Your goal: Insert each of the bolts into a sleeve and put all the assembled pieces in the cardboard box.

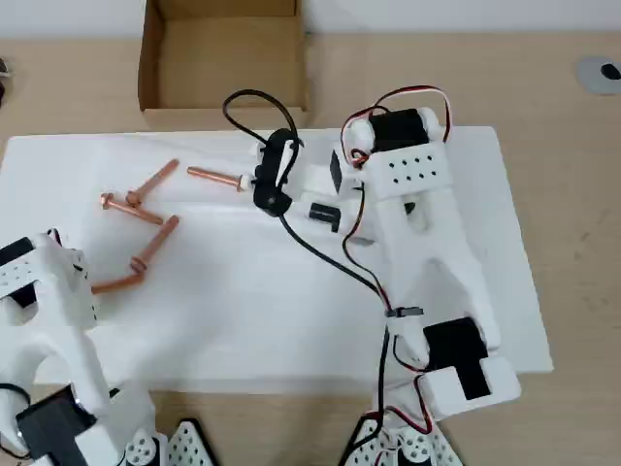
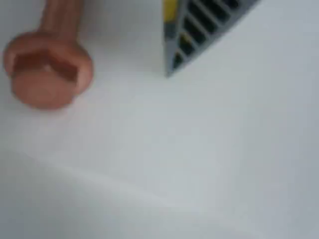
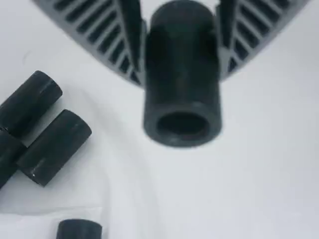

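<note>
My right gripper [image 3: 182,69] is clamped on a black sleeve [image 3: 182,104], just in front of the cardboard box [image 1: 155,68] | nearest bolt [image 1: 215,176] lies parallel to the box's front wall, one end just beside my jaws | my left gripper [image 2: 179,50] is farther from the box; I cannot tell its grip

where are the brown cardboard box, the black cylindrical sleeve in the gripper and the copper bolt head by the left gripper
brown cardboard box [image 1: 228,63], high view, its bare floor
black cylindrical sleeve [image 3: 182,84], right wrist view, middle of its side
copper bolt head [image 2: 47,69], left wrist view, its recessed face
</note>
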Controlling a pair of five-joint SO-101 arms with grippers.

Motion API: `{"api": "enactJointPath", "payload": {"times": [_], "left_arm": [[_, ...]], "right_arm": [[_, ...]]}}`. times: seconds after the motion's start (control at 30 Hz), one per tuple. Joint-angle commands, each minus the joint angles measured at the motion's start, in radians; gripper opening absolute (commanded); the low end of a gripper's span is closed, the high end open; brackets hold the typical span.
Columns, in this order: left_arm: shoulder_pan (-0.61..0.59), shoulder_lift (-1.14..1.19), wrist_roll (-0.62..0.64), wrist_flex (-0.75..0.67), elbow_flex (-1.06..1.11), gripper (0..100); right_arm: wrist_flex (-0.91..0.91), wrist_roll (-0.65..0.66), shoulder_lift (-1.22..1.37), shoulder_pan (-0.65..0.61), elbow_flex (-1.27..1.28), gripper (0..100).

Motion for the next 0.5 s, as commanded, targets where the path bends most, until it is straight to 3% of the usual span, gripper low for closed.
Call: {"api": "enactJointPath", "payload": {"times": [0.0,0.37,0.47], "left_arm": [[-0.006,0.013,0.008,0.0,-0.054,34],[-0.005,0.019,0.012,-0.005,-0.15,34],[-0.005,0.019,0.028,-0.08,-0.107,34]], "right_arm": [[0.012,-0.011,-0.058,-0.01,0.001,1.2],[0.015,-0.011,-0.058,-0.01,0.002,1.2],[0.015,-0.012,-0.058,-0.012,0.002,1.2]]}}
